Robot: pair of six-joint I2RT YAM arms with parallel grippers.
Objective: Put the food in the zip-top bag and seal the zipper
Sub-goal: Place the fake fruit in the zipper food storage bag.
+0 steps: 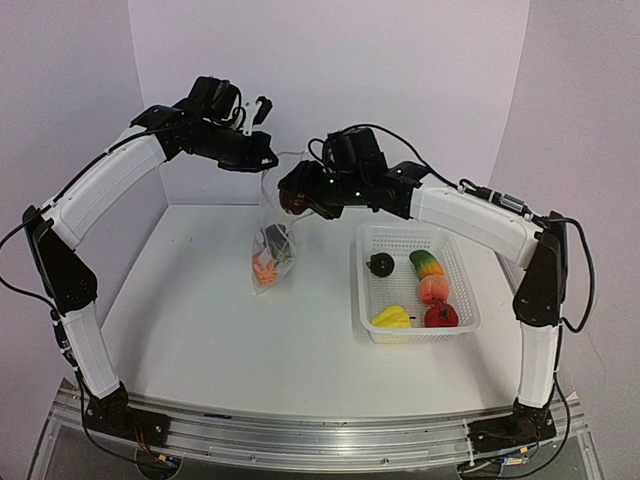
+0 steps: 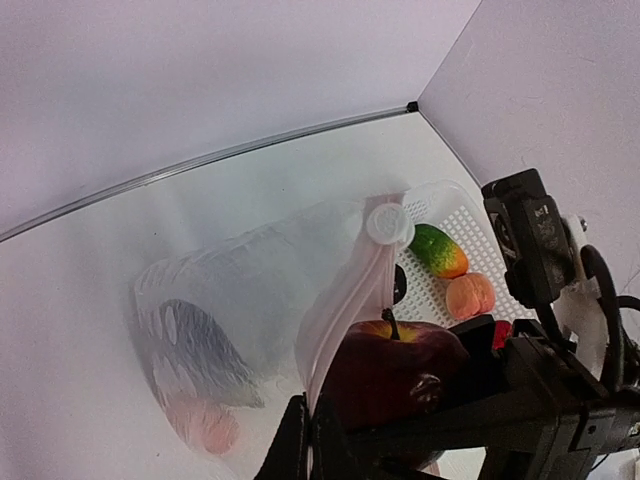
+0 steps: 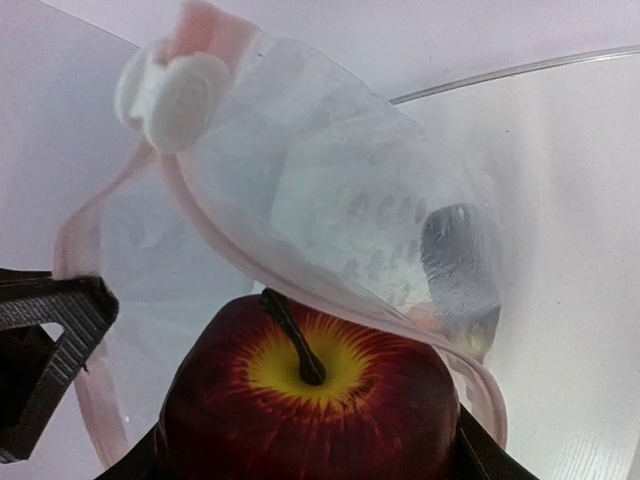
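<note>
Your left gripper (image 1: 258,157) is pinched fully closed on the top edge of the zip-top bag (image 1: 275,232), clamping the pale pink zipper (image 2: 345,300) strip, so the bag hangs below it with its bottom resting on the table (image 1: 200,330). A white round piece (image 2: 388,222) sits on the zipper at the end farthest from those fingers. Your right gripper (image 1: 297,200) stands partly open around a red apple (image 3: 310,410), one finger on either side of it and the stem pointing forward. The bag's open mouth lies just ahead of that gripper, and its near lip drapes across the top of the apple. Deeper in the bag, well below both grippers, lie the purple eggplant (image 1: 276,240) and, under it, the orange pumpkin (image 1: 265,270). Off to the outer side of your right gripper and below it, the white basket (image 1: 362,290) holds the dark round one (image 1: 380,264), the mango (image 1: 426,263), the peach (image 1: 433,289), the yellow pepper (image 1: 391,318) and a second apple (image 1: 441,316).
</note>
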